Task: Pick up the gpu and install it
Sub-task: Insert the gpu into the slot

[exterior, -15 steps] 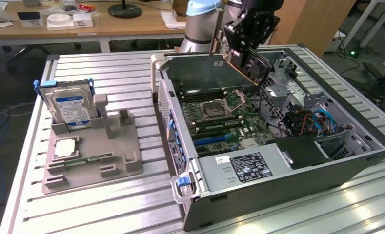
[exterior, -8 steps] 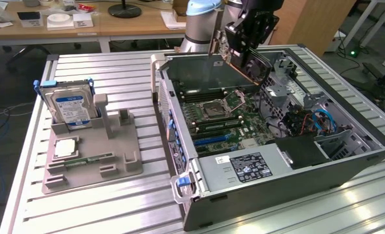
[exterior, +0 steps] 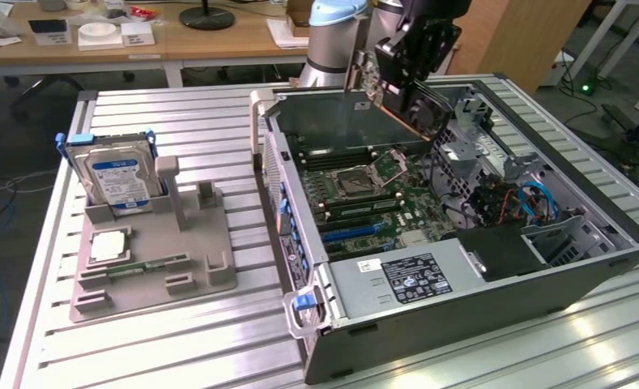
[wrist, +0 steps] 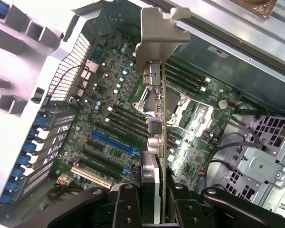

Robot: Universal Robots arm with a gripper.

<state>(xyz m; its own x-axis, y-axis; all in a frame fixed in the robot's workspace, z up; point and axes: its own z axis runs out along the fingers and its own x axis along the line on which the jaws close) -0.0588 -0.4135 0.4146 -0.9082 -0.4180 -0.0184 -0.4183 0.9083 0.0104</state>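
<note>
lying open on its side, the computer case (exterior: pixel 578 267) holds a motherboard (exterior: pixel 363 194) and a power supply (exterior: pixel 406 279) whose label is unreadable. a grey tray (exterior: pixel 189 279) carries an upright blue-labelled hard drive (exterior: pixel 119 182), a cpu (exterior: pixel 108 243) and a memory stick (exterior: pixel 146 265). the arm reaches down, its gripper (wrist: pixel 161 194) pinching the gpu (wrist: pixel 156 42) on edge above the motherboard.

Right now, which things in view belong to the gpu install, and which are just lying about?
Job: gpu, gripped by the pincer; open computer case; motherboard.
Lying about: hard drive, processor, memory stick, all on the grey holder.
</note>
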